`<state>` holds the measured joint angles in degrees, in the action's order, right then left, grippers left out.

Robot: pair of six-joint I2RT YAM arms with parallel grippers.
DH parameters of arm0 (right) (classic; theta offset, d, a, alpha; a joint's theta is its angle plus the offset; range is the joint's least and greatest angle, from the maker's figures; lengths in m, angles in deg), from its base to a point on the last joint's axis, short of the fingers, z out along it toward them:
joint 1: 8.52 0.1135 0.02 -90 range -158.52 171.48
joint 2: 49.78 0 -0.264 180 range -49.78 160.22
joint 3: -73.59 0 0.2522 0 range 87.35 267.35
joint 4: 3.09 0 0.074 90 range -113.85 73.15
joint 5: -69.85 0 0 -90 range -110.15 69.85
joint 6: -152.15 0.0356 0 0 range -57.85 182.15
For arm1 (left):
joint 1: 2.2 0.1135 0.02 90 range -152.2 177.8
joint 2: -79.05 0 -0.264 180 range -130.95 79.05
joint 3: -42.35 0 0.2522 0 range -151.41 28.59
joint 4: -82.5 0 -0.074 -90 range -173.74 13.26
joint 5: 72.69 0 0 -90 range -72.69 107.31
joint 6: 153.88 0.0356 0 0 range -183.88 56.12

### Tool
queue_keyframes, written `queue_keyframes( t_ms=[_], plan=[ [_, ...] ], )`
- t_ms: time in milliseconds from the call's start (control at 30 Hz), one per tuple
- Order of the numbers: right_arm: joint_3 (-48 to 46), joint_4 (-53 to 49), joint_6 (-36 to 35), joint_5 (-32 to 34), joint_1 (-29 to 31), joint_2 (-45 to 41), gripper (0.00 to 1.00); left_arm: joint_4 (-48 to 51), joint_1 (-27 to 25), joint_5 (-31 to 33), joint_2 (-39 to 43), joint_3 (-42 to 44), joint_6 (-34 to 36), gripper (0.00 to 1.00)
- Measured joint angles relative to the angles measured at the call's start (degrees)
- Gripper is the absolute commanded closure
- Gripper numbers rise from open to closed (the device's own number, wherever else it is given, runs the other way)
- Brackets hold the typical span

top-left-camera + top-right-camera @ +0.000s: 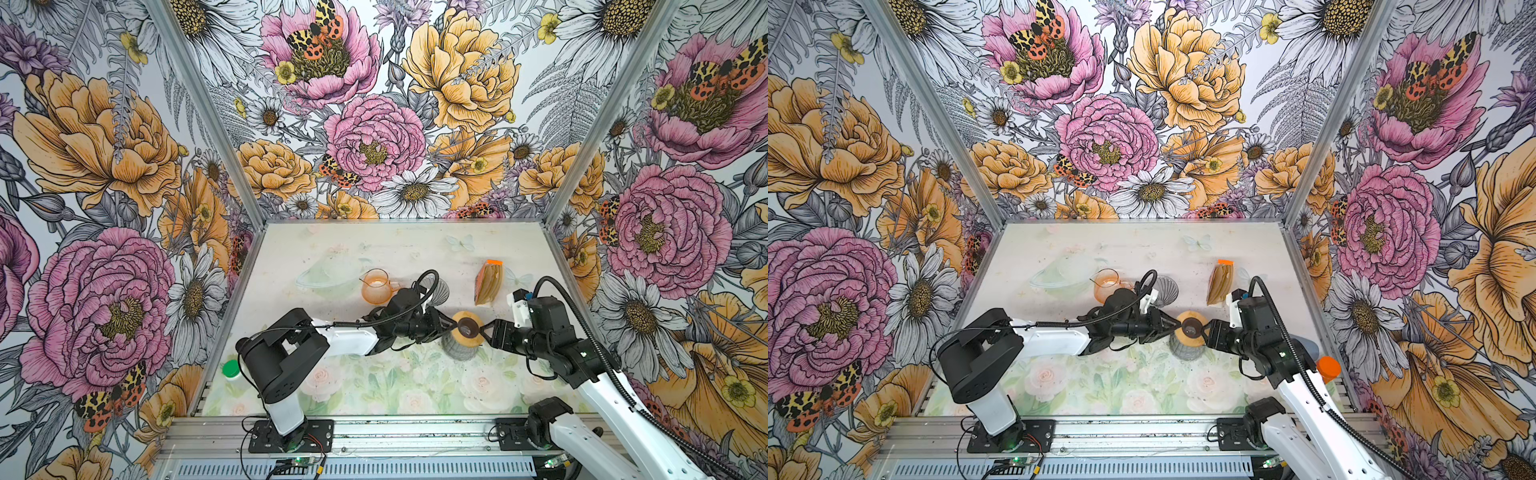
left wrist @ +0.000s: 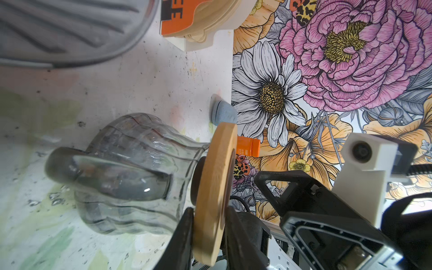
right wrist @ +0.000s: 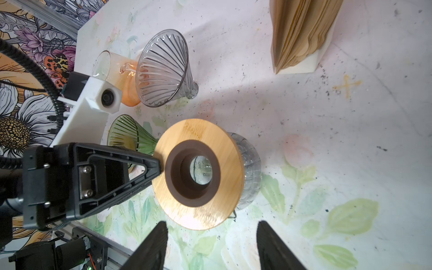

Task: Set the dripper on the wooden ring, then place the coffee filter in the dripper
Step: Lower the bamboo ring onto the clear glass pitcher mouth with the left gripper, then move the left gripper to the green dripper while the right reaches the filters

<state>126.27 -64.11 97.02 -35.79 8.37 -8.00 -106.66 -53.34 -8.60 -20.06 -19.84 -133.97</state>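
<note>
Barely begun. Pinches ring (image 1: 467,330) on carafe (image 1: 459,353) with left gripper (image 1: 451,326); holds right gripper (image 3: 212,224) spread beside it. Leaves filters (image 3: 301,35) stacked near surface's (image 1: 374,249) right edge, dripper (image 3: 163,70) empty, upright, farther back.

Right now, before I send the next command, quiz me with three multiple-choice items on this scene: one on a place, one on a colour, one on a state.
1. Where does the wooden ring sit?
A. On top of the glass carafe
B. Under the carafe
C. Leaning on the back wall

2. What colour is the small glass pitcher?
A. Blue
B. Orange
C. Black

3. How is the right gripper?
A. Open, gripping nothing
B. Shut on a filter
C. Shut on the ring

Answers:
1 A: in the right wrist view the ring caps the carafe's mouth.
2 B: the pitcher shows orange-tinted in both top views.
3 A: in the right wrist view its fingers stand wide apart with no grip on anything.
</note>
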Motion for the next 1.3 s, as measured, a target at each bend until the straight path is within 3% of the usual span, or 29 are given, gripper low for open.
queue_keyframes(
  t_ms=[333,833,967,1067,1133,1300],
  plan=[
    [-0.2,3.2,0.5,0.2,0.0,4.5,0.54,5.6,0.2,2.0,3.1,0.0,1.7,0.74],
    [-0.2,3.6,-0.5,3.0,-0.6,5.2,0.53,16.0,0.8,5.2,7.9,-0.8,7.6,0.70],
    [0.4,3.8,-1.5,4.3,-1.6,6.6,0.59,19.5,1.1,6.1,11.0,-3.3,11.8,0.65],
    [2.7,3.8,-2.7,5.6,-2.3,8.1,0.64,23.3,1.2,7.0,13.2,-6.1,16.3,0.57],
    [4.7,3.9,-3.4,6.4,-2.8,9.3,0.65,25.7,1.4,7.6,14.8,-7.8,19.6,0.47],
    [9.4,4.2,-6.0,8.8,-4.1,12.5,0.68,29.6,3.2,9.2,20.9,-8.8,26.6,0.02]
  ],
)
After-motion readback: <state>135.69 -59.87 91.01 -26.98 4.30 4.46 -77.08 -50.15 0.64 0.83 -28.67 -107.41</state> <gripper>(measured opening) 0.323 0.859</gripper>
